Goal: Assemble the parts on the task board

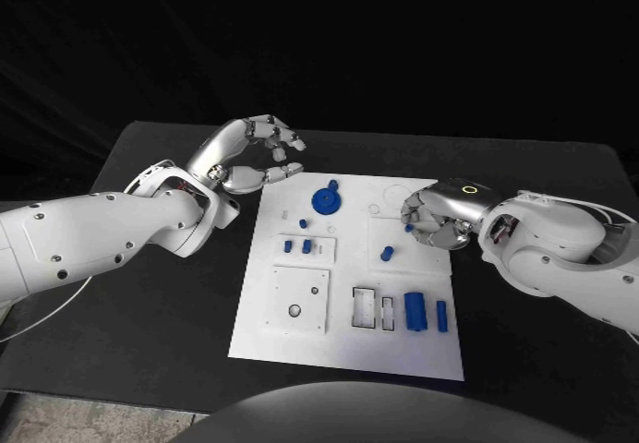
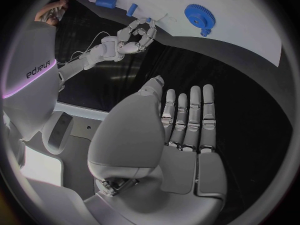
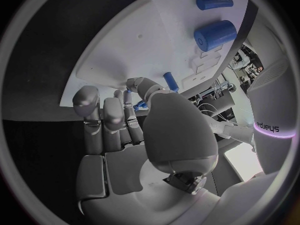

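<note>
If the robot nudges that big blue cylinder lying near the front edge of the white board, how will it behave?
The big blue cylinder lies on its side on the white task board, so a sideways nudge would probably roll it. It looks like smooth rigid plastic, likely stiff, light and somewhat slippery. The thinner blue cylinder beside it might stop it.

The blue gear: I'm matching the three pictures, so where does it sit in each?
Head view: the gear lies on the board's far part, beside the left hand.
Left wrist view: near the circle's rim, beyond the fingers.
Right wrist view: I cannot find it.
Shared landmark: the two blue cylinders.
</note>
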You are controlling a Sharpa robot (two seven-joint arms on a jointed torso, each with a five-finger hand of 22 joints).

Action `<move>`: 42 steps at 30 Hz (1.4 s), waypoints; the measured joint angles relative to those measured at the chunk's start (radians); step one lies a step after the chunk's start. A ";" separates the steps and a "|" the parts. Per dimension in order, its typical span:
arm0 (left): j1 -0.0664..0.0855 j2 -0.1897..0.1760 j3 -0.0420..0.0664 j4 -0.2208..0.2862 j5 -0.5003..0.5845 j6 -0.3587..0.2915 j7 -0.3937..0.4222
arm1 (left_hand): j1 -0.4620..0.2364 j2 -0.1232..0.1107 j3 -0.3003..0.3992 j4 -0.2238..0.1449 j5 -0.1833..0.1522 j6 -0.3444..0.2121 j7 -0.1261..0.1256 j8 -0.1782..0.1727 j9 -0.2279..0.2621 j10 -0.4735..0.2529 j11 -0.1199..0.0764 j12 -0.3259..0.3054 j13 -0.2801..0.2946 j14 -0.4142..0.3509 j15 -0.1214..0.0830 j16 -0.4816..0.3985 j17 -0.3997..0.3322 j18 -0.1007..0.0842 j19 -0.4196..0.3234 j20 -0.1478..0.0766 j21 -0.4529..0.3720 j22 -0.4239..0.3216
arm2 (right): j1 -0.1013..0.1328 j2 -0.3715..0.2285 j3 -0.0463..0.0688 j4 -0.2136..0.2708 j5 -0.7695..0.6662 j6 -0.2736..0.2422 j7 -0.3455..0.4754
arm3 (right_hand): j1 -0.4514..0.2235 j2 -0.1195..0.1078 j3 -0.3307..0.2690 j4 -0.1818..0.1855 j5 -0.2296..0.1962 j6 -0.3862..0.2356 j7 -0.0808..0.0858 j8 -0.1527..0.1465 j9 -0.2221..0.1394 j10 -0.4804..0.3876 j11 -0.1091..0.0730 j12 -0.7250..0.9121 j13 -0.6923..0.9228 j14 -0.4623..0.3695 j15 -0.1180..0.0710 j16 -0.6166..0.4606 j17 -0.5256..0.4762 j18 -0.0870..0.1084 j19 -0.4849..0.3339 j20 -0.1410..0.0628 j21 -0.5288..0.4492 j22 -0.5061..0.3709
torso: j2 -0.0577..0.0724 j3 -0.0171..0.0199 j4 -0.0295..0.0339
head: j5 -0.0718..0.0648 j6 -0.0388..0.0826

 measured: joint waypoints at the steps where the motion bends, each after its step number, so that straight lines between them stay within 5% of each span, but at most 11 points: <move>1: 0.000 0.001 0.000 0.000 0.000 0.001 0.000 | 0.000 0.000 0.000 0.000 0.000 0.000 0.000 0.000 0.000 0.000 0.000 0.002 -0.001 0.001 0.001 0.000 0.000 0.000 0.002 -0.002 0.000 0.000 | 0.000 0.001 0.000 -0.002 0.003 -0.003 0.002 | 0.000 0.000 0.002 0.002 0.000 -0.001 0.001 0.000 0.000 0.005 0.001 0.000 -0.006 0.002 -0.002 0.000 0.002 0.000 0.002 0.002 0.001 0.000 | 0.000 -0.0004 0.0000 | 0.000 0.000; 14: -0.006 0.012 -0.002 -0.010 0.005 0.015 -0.008 | 0.005 0.005 0.000 0.000 0.002 0.004 0.004 0.004 -0.001 0.004 0.004 0.004 -0.010 0.011 0.004 0.000 -0.005 0.000 0.016 0.005 0.000 0.001 | -0.005 0.010 0.000 -0.017 0.052 -0.021 0.023 | -0.020 -0.001 0.025 0.019 -0.146 0.008 0.018 -0.047 -0.030 0.099 0.003 -0.052 -0.105 0.020 0.016 0.019 0.000 -0.016 0.023 0.016 0.021 0.001 | 0.000 -0.0011 0.0006 | -0.001 0.000; 22: -0.008 0.019 -0.003 -0.017 0.005 0.027 -0.017 | 0.016 0.008 0.000 0.000 0.004 0.004 0.004 0.004 -0.001 0.007 0.007 0.004 -0.016 0.018 0.004 0.000 -0.007 0.010 0.023 0.005 0.000 0.003 | -0.006 0.013 0.000 -0.020 0.079 -0.020 0.029 | -0.024 -0.005 0.022 0.022 -0.171 0.013 0.023 -0.051 -0.036 0.102 0.002 -0.061 -0.121 0.020 0.016 0.019 -0.010 -0.016 0.023 0.016 0.021 0.001 | 0.000 -0.0010 0.0005 | 0.000 0.000; 31: -0.011 0.021 -0.003 -0.020 0.006 0.038 -0.025 | 0.016 0.008 0.000 0.000 0.007 0.004 0.004 0.008 -0.001 0.007 0.007 0.004 -0.020 0.021 0.000 0.000 -0.009 0.015 0.030 0.005 0.000 0.005 | -0.007 0.014 0.000 -0.023 0.096 -0.019 0.032 | 0.015 0.004 0.047 -0.003 -0.059 0.065 0.025 -0.051 -0.034 0.126 0.005 -0.078 -0.152 0.020 0.016 0.019 -0.023 -0.016 0.023 0.016 0.016 0.000 | -0.001 -0.0007 0.0000 | 0.000 0.000; 42: -0.015 0.024 -0.003 -0.024 0.006 0.049 -0.032 | 0.016 0.008 0.000 0.000 0.007 0.007 0.007 0.008 -0.001 0.011 0.011 0.004 -0.023 0.025 0.004 0.000 -0.011 0.015 0.034 0.008 0.000 0.006 | -0.007 0.018 0.001 -0.024 0.090 -0.019 0.032 | 0.038 0.016 0.045 -0.029 -0.056 0.099 0.023 -0.035 -0.020 0.145 0.002 -0.084 -0.168 0.012 0.017 0.013 -0.043 -0.016 0.023 0.016 0.012 0.000 | -0.001 -0.0005 0.0000 | 0.001 0.000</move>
